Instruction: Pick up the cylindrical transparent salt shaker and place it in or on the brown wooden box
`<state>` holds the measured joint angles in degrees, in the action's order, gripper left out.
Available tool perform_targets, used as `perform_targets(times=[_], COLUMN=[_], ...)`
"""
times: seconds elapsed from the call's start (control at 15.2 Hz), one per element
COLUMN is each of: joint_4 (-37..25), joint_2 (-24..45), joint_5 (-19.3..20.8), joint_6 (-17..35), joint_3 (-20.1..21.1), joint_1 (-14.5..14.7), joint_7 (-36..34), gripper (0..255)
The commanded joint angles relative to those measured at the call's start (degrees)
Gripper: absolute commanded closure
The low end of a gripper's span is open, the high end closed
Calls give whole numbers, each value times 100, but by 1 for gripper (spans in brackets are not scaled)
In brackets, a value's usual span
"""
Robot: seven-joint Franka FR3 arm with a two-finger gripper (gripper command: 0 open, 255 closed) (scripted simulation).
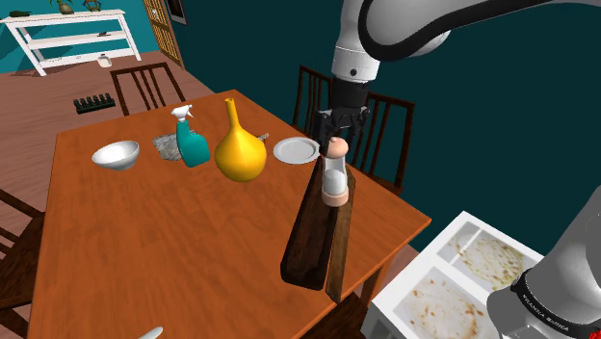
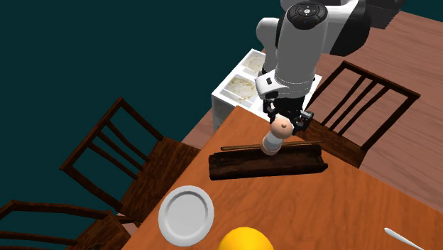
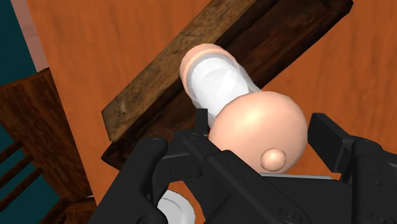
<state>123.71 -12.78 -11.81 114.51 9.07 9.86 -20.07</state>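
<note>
Item: salt shaker [image 1: 334,176], clear cylinder with white contents, pinkish domed cap and base. It is set upright around the middle of the long dark brown wooden box [image 1: 310,241], which is laid on the orange-brown table [image 1: 144,241] near its edge. Whether the base is seated on the box floor cannot be told.

Gripper [image 1: 344,132]: positioned directly above the shaker. The black fingers [image 3: 331,137] are spread and seen on either side of the cap, with no clasp shown.

Also listed on the table, separate from the box: yellow gourd-shaped vase [image 1: 239,149], teal spray bottle [image 1: 193,143], white bowl [image 1: 116,154], white plate [image 1: 296,149]. Dark wooden chairs [image 2: 135,153] are placed around the table.
</note>
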Motion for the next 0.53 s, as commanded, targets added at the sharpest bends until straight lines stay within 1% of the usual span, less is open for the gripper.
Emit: perform_targets(times=[0.0,0.4,0.46], joint_4=[32,32,32], joint_2=[0,0,0], joint_5=[-4,-4,-4], joint_6=[35,35,35], joint_3=[0,0,0], joint_1=[0,0,0], joint_7=[8,8,8], gripper=[255,255,0])
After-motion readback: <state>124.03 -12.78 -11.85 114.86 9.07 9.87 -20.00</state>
